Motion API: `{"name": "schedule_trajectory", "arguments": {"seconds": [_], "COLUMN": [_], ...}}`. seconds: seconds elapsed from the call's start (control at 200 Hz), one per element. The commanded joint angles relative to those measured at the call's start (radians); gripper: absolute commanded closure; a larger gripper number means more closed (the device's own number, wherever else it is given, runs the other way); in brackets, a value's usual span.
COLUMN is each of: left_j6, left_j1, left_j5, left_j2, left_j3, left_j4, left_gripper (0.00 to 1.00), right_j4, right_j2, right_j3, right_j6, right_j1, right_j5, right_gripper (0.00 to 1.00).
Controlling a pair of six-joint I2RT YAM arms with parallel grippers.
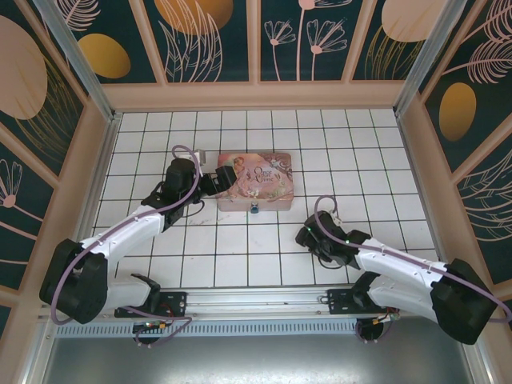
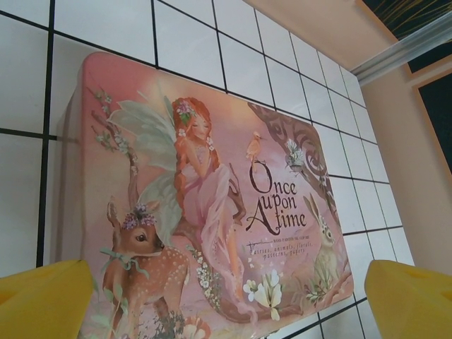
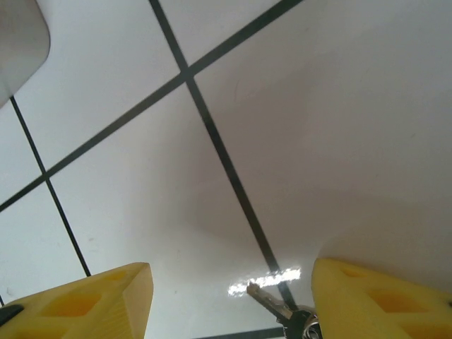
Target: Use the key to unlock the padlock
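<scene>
At 9 o'clock of the pink tin (image 1: 256,180) sits my left gripper (image 1: 210,184), jaws spread as wide as they go, holding nothing. From its wrist cam the yellow pads flank the tin's near end; can't tell if they touch it.

My right gripper (image 3: 229,282) is low over the tiled table (image 1: 240,256), approx 4 o'clock from the tin and well apart from it. Its jaws stand part-way apart with nothing clamped. The key (image 3: 267,296) lies flat on the tile between the pads, down at 6 o'clock of the wrist view, blade pointing to approx 10 o'clock, with its ring (image 3: 302,323) just beside the pad on the 3 o'clock side.

The padlock (image 1: 254,210), blue and tiny, hangs at the tin's 6 o'clock edge, between my two arms and near neither gripper's tips.

Judgement: I'm at the key pickup, so the task is barely begun.

Risks from here:
- The key is thin and flat on a glossy tile, so the pads may ride over it or skate it away.
- It sits off-centre, so one pad prob. reaches it first and shoves it sideways, or spins it about the ring.
- If I pinch the ring instead of the key, the blade dangles and I can't aim it.
- The keyhole is too small to make out, so alignment w/ the lock will be fiddly. If my left doesn't steady the tin, a push from the key could slide the tin or swing the lock.
</scene>
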Motion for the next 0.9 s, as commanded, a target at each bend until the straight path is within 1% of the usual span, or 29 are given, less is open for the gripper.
{"name": "schedule_trajectory", "arguments": {"seconds": [0.0,0.175,0.49,0.731,0.891], "left_j6": [-0.010,-0.009,-0.001,0.004,0.003], "left_j1": [-0.005,-0.005,-0.005,-0.005,-0.005], "left_j5": [0.003,0.012,0.021,0.028,0.030], "left_j2": [0.016,0.032,0.041,0.049,0.053], "left_j3": [-0.013,-0.008,-0.006,-0.003,0.000], "left_j4": [0.039,0.049,0.047,0.042,0.042], "left_gripper": [0.01,0.01,0.01,0.01,0.01], "right_j4": [-0.060,-0.078,-0.172,-0.291,-0.343], "right_j2": [0.029,0.088,0.225,0.363,0.433], "right_j3": [0.012,0.069,0.169,0.281,0.335], "right_j6": [0.082,0.107,0.027,-0.039,-0.076], "right_j1": [0.063,0.139,0.151,0.211,0.232], "right_j5": [-0.042,-0.004,0.051,0.092,0.112], "right_gripper": [0.39,0.37,0.36,0.36,0.35]}}
